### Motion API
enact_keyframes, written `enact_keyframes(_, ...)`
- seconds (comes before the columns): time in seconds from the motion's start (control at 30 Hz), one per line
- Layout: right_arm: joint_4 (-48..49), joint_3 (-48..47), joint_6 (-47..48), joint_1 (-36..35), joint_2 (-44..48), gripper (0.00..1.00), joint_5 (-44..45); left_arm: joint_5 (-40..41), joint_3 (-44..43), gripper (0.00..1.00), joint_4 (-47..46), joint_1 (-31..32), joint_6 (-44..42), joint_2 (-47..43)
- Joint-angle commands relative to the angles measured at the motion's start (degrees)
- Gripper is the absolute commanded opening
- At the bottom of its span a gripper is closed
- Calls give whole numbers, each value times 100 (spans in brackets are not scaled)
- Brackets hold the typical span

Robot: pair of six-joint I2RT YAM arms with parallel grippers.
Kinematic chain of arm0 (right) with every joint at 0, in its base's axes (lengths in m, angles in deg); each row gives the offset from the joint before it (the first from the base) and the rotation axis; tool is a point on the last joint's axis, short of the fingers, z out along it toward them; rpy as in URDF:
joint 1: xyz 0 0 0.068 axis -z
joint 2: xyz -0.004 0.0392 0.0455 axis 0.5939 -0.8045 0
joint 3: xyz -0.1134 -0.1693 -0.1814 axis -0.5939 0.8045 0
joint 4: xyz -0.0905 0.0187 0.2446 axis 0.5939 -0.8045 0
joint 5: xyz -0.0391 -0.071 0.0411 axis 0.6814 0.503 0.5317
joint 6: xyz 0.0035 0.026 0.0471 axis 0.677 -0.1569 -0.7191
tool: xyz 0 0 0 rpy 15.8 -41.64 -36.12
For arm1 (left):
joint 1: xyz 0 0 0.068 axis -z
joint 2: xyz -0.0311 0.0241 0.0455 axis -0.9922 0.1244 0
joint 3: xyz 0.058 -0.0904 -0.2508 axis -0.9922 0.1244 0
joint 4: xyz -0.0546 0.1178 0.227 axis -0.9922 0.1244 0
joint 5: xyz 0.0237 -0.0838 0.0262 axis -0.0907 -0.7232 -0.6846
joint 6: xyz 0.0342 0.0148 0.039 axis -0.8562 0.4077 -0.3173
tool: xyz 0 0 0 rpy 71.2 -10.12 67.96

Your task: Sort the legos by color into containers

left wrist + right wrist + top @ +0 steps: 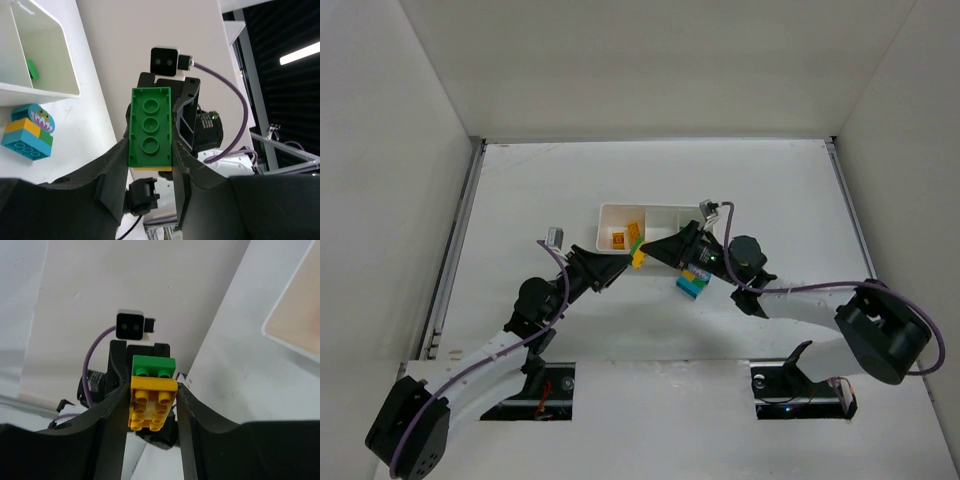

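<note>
A green brick [150, 125] joined to a yellow brick [151, 405] hangs just in front of the white tray [610, 212]. This clump [638, 256] is gripped from both sides. My left gripper [150, 150] is shut on the green brick. My right gripper [152, 390], facing it, has its fingers against the yellow brick. Two yellow legos [620, 238] lie in the tray's left compartment. A small green piece [32, 69] lies in another compartment. The right arm hides the tray's right end in the top view.
A clump of cyan, yellow and green bricks [692, 283] with a printed face piece rests on the table right of the grippers, near the tray's front wall [55, 92]. White walls enclose the table on three sides.
</note>
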Motion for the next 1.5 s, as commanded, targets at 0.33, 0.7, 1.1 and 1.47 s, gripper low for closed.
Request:
enact_keyframes(0.33,-1878,-221,1033,684,840,20,-858,-316,-315,16,417,-992,-563,-238)
enact_keyframes(0.7,-2271,-993,1436,482,367,28,-113,-377,-358,15,661,-1368,-563,-710)
enact_keyframes(1.1,-4206,-3094,3036,-318,-1356,27,2278,-553,-649,15,1559,-2055,-783,-1230)
enact_keyframes(1.47,-4558,-3816,3310,-432,-2130,43,2825,-571,-763,16,1585,-2117,-932,-1046)
